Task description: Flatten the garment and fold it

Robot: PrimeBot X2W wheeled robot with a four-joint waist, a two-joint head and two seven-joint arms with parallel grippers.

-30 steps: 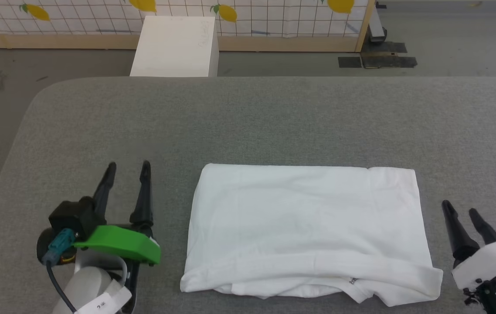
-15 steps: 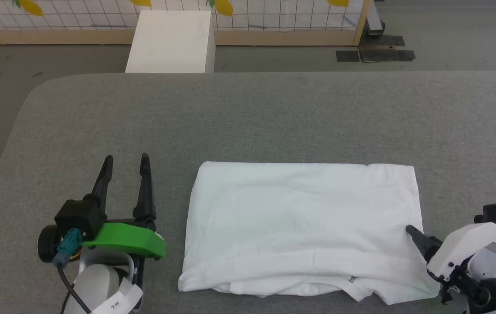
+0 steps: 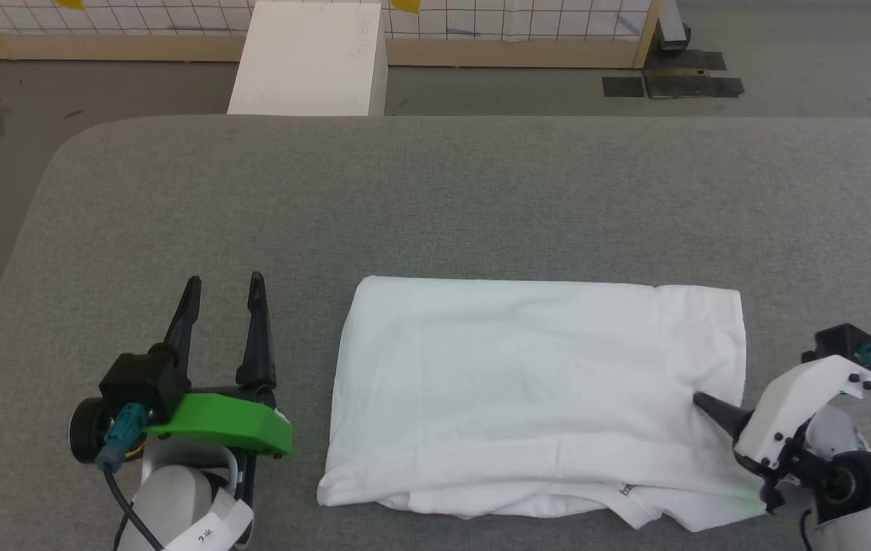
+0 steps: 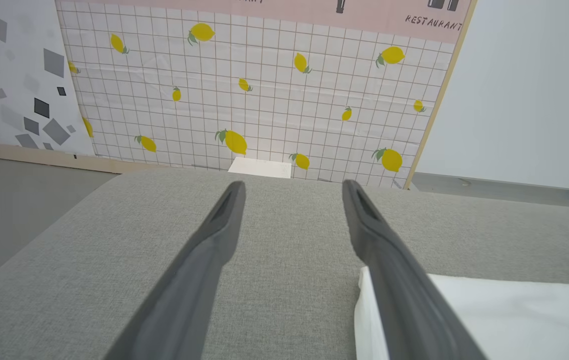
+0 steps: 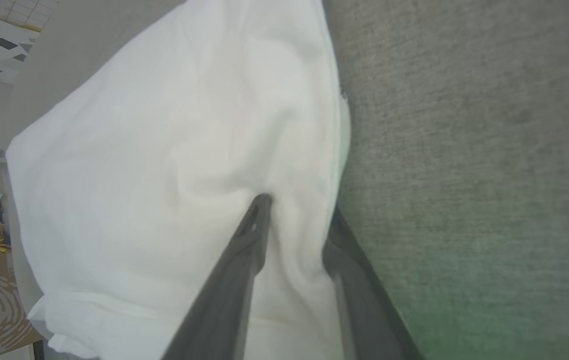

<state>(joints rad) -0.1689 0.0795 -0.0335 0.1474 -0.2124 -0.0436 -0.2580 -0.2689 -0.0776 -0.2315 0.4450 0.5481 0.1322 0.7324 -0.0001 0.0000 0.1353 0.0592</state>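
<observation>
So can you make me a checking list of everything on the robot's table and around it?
Surface: grey padded table, soft-looking.
Job's things: white shirt, folded into a rectangle near the front edge; its near edge is bunched.
Clutter: nothing seen.
Hands: left hand open, beside the shirt, not touching it. Right hand at the shirt's right edge, one finger on top, cloth between the fingers; cannot tell if it grips.
Cables: black cable with a teal plug at the left wrist.
Surroundings: white box on the floor behind the table; lemon-patterned wall.
</observation>
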